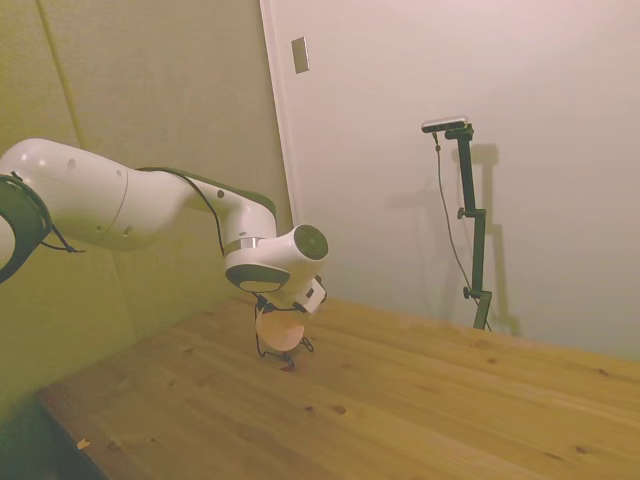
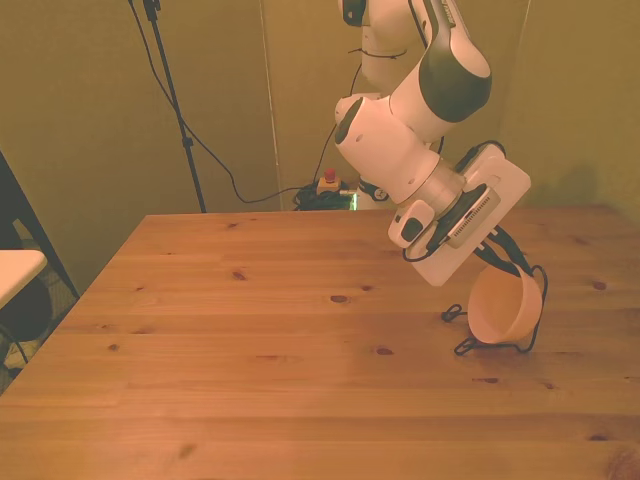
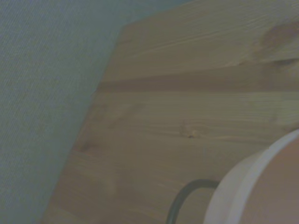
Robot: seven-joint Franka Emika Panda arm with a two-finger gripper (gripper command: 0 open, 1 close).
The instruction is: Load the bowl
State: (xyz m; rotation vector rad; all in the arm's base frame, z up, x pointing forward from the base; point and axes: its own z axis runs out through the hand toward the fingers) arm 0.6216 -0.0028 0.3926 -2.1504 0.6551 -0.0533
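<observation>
1. In the side view, the bowl (image 1: 279,331) is seen standing on its edge inside the thin black wire rack (image 1: 290,350), on the wooden table (image 1: 420,400). The bowl looks to be already set into the rack, so the loading seems almost done. What may be left is for the bowl to be let go and the arm (image 1: 120,205) to be pulled away. The gripper (image 1: 290,312) is hidden under the wrist here, right above the bowl

2. In the front view, the bowl (image 2: 503,305) is tipped on its side in the wire rack (image 2: 500,345), near the front view's right. The gripper (image 2: 505,262) is down at the bowl's top rim. Dark fingers are seen there, closed to about the rim's width, but whether the bowl is gripped cannot be told

3. In the wrist view, a blurry piece of the bowl's rim (image 3: 247,186) is seen very close, with a bit of dark rack wire (image 3: 184,196) beside it and bare table (image 3: 187,116) behind
</observation>
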